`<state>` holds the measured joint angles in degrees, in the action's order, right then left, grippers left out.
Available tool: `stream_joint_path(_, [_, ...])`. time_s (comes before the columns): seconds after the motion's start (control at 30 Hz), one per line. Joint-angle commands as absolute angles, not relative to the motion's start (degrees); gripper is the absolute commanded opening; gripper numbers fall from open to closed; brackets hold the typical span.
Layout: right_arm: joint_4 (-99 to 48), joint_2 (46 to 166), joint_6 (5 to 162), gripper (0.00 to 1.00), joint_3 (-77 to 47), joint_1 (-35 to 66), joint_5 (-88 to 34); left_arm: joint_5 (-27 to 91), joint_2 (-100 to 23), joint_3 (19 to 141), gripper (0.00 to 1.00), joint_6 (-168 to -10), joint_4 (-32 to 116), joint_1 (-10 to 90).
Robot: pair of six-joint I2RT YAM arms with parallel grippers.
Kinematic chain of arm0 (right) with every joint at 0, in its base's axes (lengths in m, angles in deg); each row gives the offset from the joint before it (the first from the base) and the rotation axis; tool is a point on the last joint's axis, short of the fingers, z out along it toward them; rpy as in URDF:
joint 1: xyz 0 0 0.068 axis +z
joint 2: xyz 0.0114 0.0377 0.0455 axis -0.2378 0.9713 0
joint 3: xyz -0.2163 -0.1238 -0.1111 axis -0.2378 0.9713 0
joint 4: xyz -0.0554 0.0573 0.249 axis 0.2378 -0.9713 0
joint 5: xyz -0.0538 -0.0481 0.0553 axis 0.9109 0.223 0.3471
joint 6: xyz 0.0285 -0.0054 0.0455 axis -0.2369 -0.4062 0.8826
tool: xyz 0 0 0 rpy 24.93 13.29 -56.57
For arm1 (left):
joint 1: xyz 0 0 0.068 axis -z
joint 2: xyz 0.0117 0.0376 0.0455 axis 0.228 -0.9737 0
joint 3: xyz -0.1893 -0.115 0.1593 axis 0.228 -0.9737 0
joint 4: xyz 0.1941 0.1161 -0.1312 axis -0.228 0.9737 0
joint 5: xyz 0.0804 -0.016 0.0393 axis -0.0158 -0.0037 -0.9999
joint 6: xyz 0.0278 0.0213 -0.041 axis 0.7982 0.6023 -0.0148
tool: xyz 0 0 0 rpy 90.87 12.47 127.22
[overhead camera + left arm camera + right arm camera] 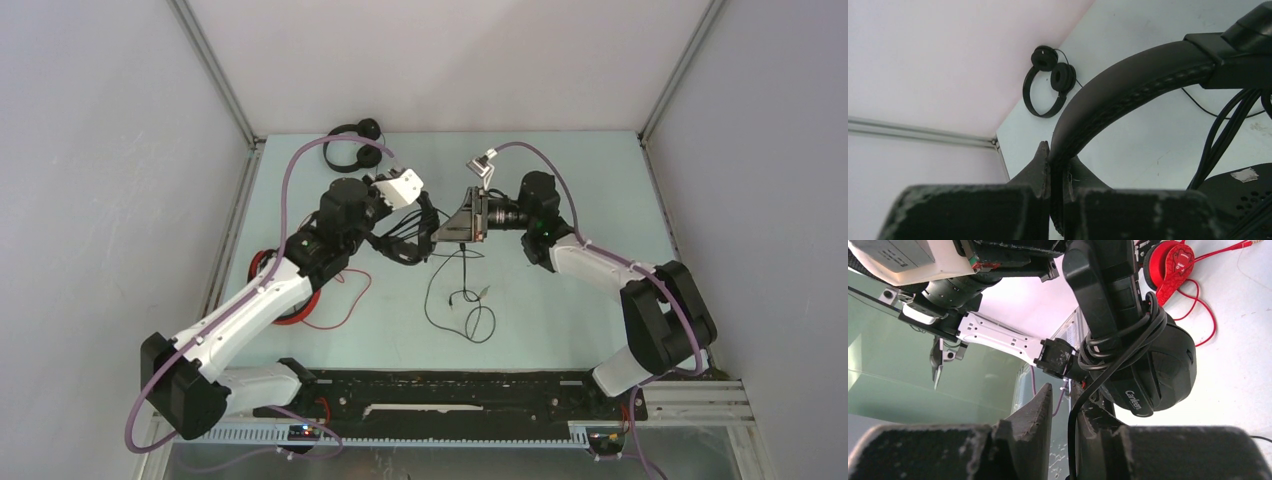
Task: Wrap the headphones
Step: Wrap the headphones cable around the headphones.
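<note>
- Bulky black headset (1148, 365): raised above mid-table (560, 300), cable (1120, 337) coiled in several loops round the headband (1128, 80).
- Left gripper (1057, 161): clamped on headband.
- Right gripper (1063, 410): narrowly parted, cable passing through.

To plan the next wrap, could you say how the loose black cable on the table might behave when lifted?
The cable is probably floppy: it lies in slack loops on the table. It looks thin and light, so it may slip through the right gripper's parted fingers.
</note>
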<state>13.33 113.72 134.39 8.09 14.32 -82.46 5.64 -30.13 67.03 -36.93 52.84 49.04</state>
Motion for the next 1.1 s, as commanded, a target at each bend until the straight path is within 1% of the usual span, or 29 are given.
stream_joint_path(0.0, [14.52, 112.47, 129.48, 0.23, 5.16, 16.77, -81.15, -8.49, -30.7, 69.17, 0.0, -43.42, 54.53, 48.09])
stream_joint_path(0.17, [14.66, 113.64, 127.91, 0.23, 5.15, 18.16, -79.34, -11.64, -31.93, 71.6, 0.0, -49.53, 57.61, 48.51])
stream_joint_path(0.37, [14.37, 113.45, 129.06, 0.23, 5.14, 18.89, -78.69, -15.96, -32.14, 70.55, 0.0, -50.49, 56.13, 49.04])
stream_joint_path(0.5, [14.63, 113.69, 128.54, 0.23, 5.19, 19.7, -77.07, -15.92, -32.35, 71.33, 0.0, -53.47, 56.22, 49.02])
stream_joint_path(0.7, [17.47, 115.3, 128.98, 0.24, 5.15, 20.44, -75.72, -16.05, -32.83, 74.34, 0.0, -61.94, 58.42, 49.08])
stream_joint_path(0.9, [12.35, 114.68, 120.63, 0.26, 5.11, 22.56, -71.08, -14.72, -31.25, 74.73, 0.0, -71.28, 58.06, 49.08])
stream_joint_path(1.07, [9.83, 114.51, 116.29, 0.26, 5.14, 23.73, -67.34, -13.47, -30.53, 74.9, 0.0, -76.62, 58.06, 49.13])
